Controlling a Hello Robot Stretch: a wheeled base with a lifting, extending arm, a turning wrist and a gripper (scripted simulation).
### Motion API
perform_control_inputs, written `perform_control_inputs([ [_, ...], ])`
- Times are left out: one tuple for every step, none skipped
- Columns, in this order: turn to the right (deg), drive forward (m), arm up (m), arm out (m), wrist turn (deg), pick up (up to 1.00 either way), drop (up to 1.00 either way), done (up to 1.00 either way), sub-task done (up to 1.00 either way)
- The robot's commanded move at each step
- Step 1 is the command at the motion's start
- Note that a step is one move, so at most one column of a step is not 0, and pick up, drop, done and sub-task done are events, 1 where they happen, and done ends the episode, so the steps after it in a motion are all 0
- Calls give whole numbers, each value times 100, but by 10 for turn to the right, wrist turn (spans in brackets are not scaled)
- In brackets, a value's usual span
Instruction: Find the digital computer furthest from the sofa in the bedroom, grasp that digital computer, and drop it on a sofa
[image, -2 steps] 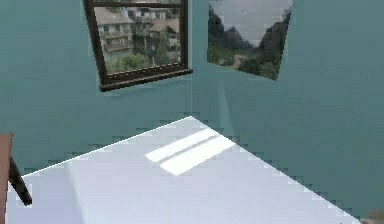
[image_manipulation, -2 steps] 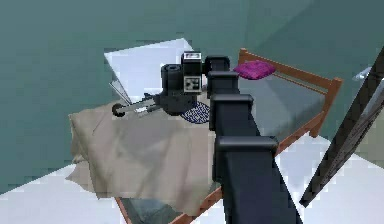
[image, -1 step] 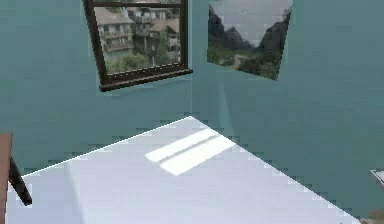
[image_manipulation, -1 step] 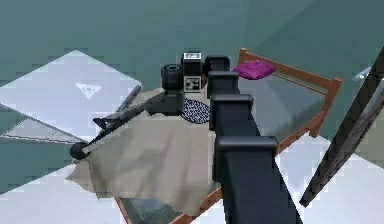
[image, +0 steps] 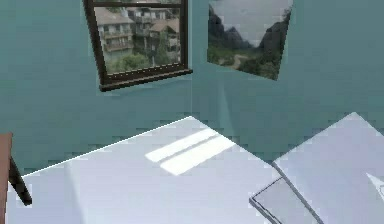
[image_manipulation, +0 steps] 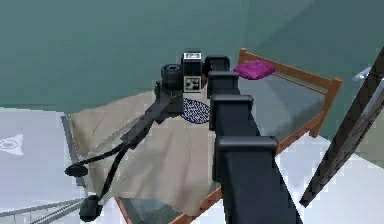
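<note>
Lower left of the arm side view, the digital computer (image_manipulation: 28, 152) shows against the pale floor (image: 150, 175) (it lies lower right in the forward view too). I must take it to the sofa. With the bed (image_manipulation: 290, 95) behind the jaws, I cannot tell whether they hold anything. Upper right, the bed carries a purple pillow (image_manipulation: 255, 68).

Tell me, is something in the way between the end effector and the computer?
Nothing visible is. In the arm side view the end effector is by the grey laptop at the left edge, with only a beige blanket behind. I cannot tell if they touch.
</note>
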Motion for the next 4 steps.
perform_control_inputs([
  [0, 0, 0, -24, 0, 0, 0, 0, 0],
  [450, 0, 0, 0, 0, 0, 0, 0, 0],
  [450, 0, 0, 0, 0, 0, 0, 0, 0],
  [450, 0, 0, 0, 0, 0, 0, 0, 0],
])
